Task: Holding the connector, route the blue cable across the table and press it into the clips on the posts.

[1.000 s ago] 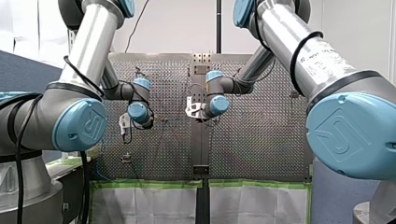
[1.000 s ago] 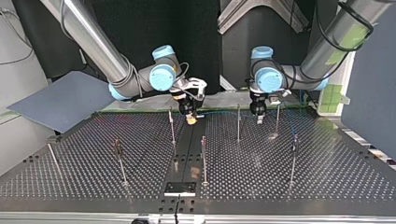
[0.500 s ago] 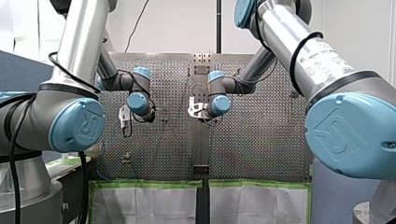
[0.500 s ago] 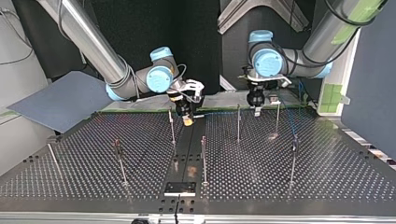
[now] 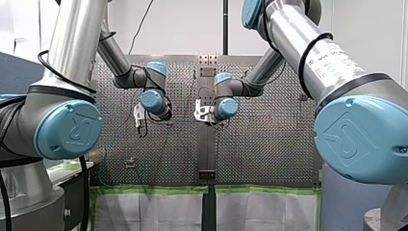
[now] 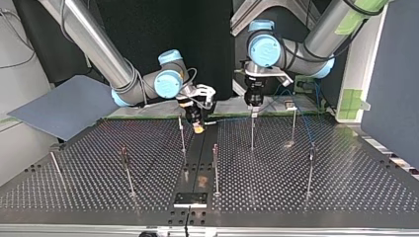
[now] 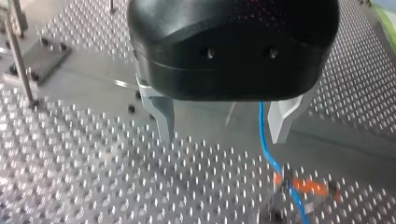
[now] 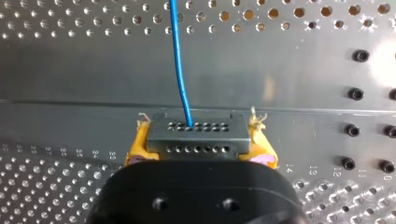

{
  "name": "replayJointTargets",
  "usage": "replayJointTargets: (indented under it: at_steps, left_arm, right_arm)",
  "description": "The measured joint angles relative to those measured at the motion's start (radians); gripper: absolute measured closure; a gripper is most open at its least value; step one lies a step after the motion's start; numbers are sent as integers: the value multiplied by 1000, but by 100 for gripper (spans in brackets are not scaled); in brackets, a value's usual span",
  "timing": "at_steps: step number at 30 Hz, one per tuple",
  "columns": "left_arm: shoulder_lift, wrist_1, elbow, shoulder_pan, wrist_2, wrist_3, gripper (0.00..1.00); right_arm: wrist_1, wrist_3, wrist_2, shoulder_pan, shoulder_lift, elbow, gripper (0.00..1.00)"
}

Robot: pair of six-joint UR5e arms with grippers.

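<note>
A white wall (image 5: 183, 29) stands behind the perforated worktop (image 5: 269, 159) in the front view, with a black pole (image 5: 225, 26) upright before it. In the top view, a grey-blue board (image 6: 64, 106) lies tilted at the left and a dark blue partition (image 6: 395, 74) stands at the right.

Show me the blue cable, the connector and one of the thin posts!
blue cable (image 8: 180, 70), right wrist view, its straight stretch ahead of the connector.
connector (image 8: 196, 140), right wrist view, middle of its holed face.
post (image 6: 252, 133), top view, halfway up its shaft.
</note>
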Motion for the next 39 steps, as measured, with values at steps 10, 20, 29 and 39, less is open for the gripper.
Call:
replayJointTargets:
  at_steps: [10,20,29,39]
  left_arm:
    - [-80,17,61,-51,3,-14,0]
    - [-113,14,133,-37,-10,-22,0]
    - [-189,7,167,-49,9,-23,0]
    - [-210,34,179,-54,-10,-31,0]
  right_arm:
    - [-1,0,-1,-8,-1,0,100]
    - [-1,0,-2,-13,-1,0,100]
    - [-2,0,-2,-18,-1,0,100]
    - [-3,1,-8,-21,0,0,100]
